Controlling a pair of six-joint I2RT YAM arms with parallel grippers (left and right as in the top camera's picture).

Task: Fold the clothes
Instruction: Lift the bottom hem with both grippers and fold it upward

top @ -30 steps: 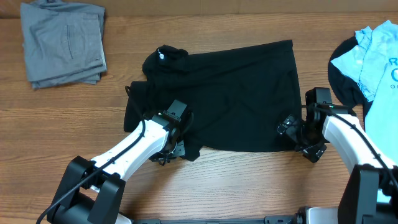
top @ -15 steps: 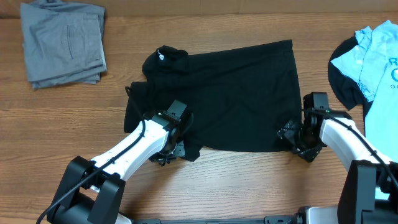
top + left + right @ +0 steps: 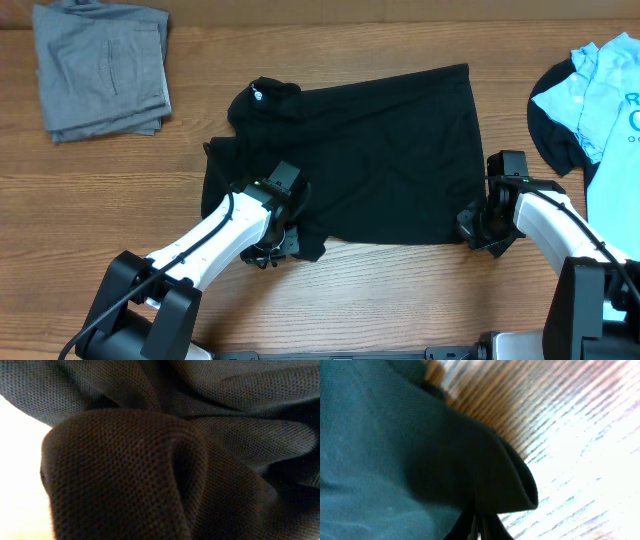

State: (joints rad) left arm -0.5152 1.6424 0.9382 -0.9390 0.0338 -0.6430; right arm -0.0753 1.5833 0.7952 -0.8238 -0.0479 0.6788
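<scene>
- Black shirt (image 3: 370,150) lies spread across the middle of the overhead frame on the wooden table (image 3: 400,300). Its collar end, with a tiny white mark, is bunched at the upper left of the cloth.
- Left gripper (image 3: 272,245) sits at the shirt's lower left edge, where the fabric is rumpled and gathered. In the left wrist view dark mesh-knit cloth fills nearly the whole frame, a thick fold of it pressed right up to the lens. The jaws are clenched on the black shirt.
- Right gripper (image 3: 470,225) is at the shirt's lower right corner. In the right wrist view that corner narrows to a pinch at the bottom centre of the frame, with wood grain showing at the upper right. The jaws are clamped on the fabric.
- Grey trousers (image 3: 100,70) lie folded in the upper left of the overhead frame, well apart from the shirt.
- Light blue T-shirt (image 3: 600,90) lies at the right edge, over a dark garment (image 3: 550,135).
</scene>
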